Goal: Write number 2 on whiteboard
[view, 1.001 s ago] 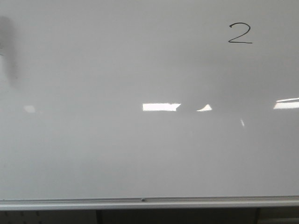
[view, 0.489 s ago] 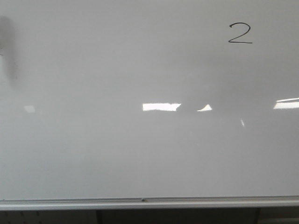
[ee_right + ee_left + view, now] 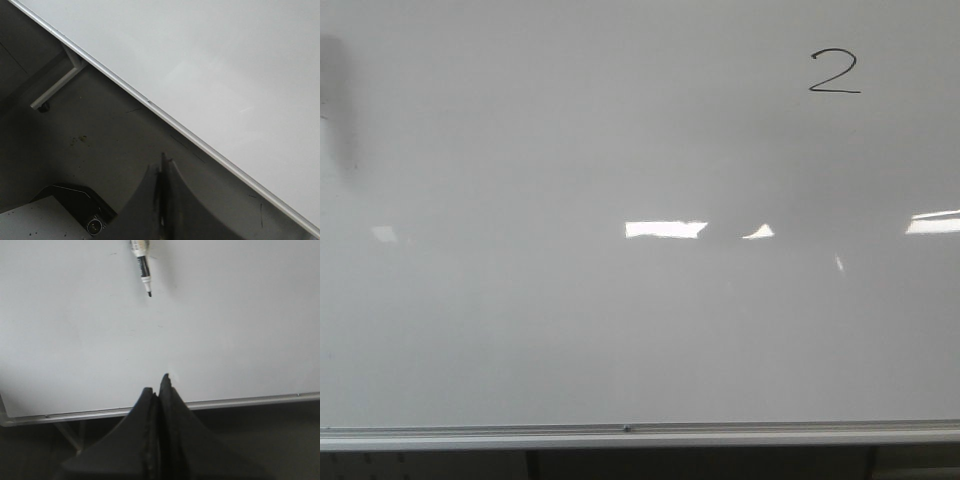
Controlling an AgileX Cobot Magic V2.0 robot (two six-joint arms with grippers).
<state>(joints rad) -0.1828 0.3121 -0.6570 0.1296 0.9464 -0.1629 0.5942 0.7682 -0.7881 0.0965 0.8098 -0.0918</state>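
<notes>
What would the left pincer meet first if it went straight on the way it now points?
Most likely bare whiteboard surface: the shut left pincer points at the board above its frame strip, short of the marker farther on. How far off the board lies is unclear.

handwritten black number 2 (image 3: 834, 72), on whiteboard (image 3: 570, 330)
</notes>
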